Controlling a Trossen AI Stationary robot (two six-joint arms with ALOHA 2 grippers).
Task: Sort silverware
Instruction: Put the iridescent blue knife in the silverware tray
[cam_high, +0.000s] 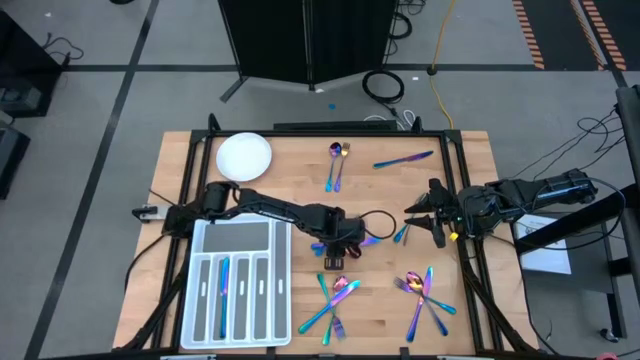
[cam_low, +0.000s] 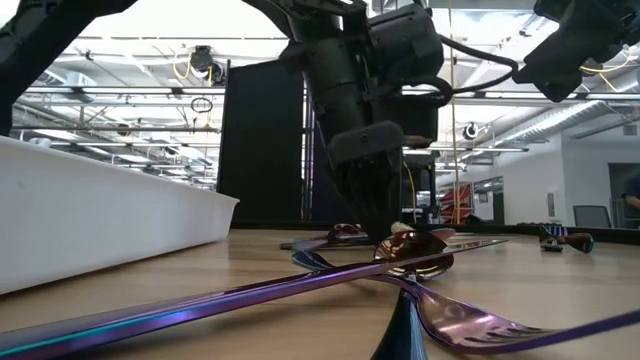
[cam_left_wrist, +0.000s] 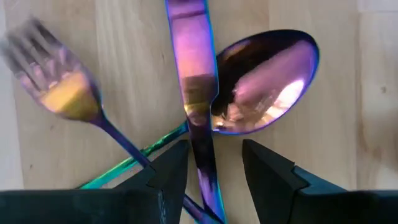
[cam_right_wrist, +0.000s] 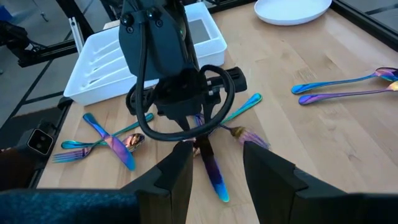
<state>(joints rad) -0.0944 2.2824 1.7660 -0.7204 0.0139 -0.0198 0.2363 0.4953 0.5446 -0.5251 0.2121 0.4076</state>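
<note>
The left gripper (cam_left_wrist: 214, 168) is hanging over a crossed pile near the table's centre, fingers parted and empty, straddling the knife (cam_left_wrist: 194, 93) lying over a spoon (cam_left_wrist: 264, 81) and fork (cam_left_wrist: 59, 81). Closing here is risking dragging those neighbours along. The right gripper (cam_right_wrist: 214, 168) is waiting open at the right.

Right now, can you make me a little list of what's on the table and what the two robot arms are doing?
table: wooden top
plate: white, round, empty, at the far left
tray: white with slots, one utensil lying in a slot
silverware: rainbow pieces scattered in small heaps on the wood
left gripper: open, over a crossed knife, fork and spoon
knife: lies between the left gripper's fingers
right gripper: open, hovering at the table's right side, holding nothing
</note>
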